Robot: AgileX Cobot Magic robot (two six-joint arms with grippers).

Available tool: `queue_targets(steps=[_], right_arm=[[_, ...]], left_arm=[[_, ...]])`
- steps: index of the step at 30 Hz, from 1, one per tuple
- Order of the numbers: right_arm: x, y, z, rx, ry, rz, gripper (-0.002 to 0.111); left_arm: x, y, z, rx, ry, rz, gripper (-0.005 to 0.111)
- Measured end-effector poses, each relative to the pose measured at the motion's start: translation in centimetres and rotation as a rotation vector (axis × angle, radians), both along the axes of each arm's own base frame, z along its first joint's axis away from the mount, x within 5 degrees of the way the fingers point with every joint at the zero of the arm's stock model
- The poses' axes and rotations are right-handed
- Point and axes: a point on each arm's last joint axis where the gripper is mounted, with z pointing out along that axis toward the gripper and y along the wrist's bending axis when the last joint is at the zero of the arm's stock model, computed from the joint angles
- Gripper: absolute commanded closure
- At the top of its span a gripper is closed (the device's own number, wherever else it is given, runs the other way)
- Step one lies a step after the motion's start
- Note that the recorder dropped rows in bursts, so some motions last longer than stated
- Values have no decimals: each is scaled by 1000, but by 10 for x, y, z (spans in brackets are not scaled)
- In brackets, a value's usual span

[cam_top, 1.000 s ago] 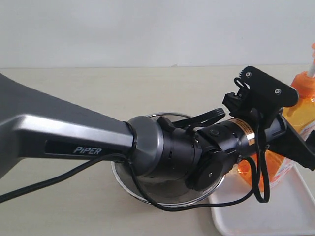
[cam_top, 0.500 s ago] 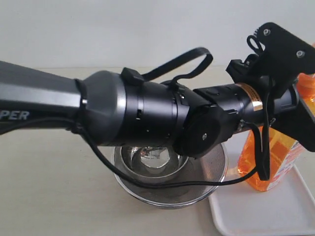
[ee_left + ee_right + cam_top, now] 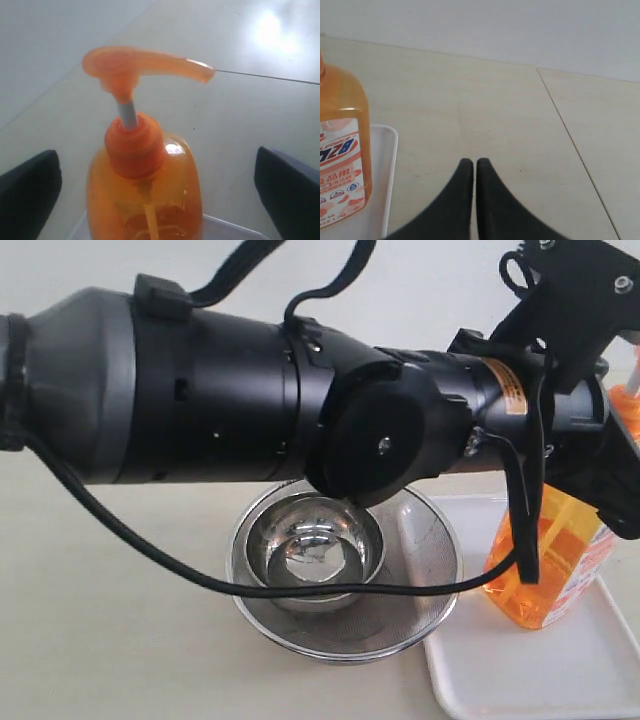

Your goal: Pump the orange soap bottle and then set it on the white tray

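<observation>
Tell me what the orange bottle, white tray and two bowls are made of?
Orange soap bottle: glossy translucent plastic; its tube shows through. White tray: smooth plastic, probably. Inner bowl: polished steel, mirror reflections. Outer strainer bowl: fine metal mesh, seemingly.

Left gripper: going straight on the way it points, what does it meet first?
Probably the orange soap bottle, centred ahead of the open left gripper; how far is unclear.

Grey-black left arm [image 3: 200, 390] trails cable [image 3: 130, 545]; right hand [image 3: 474, 172] black.

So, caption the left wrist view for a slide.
Open left gripper flanks the orange soap bottle on the white tray.
</observation>
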Motion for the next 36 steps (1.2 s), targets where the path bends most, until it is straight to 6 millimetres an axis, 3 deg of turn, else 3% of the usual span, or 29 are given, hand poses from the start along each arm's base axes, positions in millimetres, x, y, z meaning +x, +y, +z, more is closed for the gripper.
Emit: queue_targets(steps=[6, 10, 11, 19, 27, 31, 36], right_arm=[[0, 0, 0, 1, 1, 1, 108], [0, 2, -2, 21, 16, 10, 108], [0, 2, -2, 21, 20, 18, 108], [1, 17, 2, 102, -27, 164, 108], [12, 37, 8, 245, -64, 244, 108], [27, 43, 5, 190, -22, 181, 108], [43, 46, 2, 262, -8, 30, 108]], left_arm=[[-10, 3, 4, 57, 37, -26, 71], [-14, 7, 8, 98, 63, -37, 99], [-15, 8, 9, 100, 65, -38, 102], [-11, 13, 11, 114, 70, -28, 102], [30, 43, 5, 172, 121, 83, 102], [45, 57, -2, 160, 113, 134, 102], [50, 67, -19, 127, 59, 164, 102]])
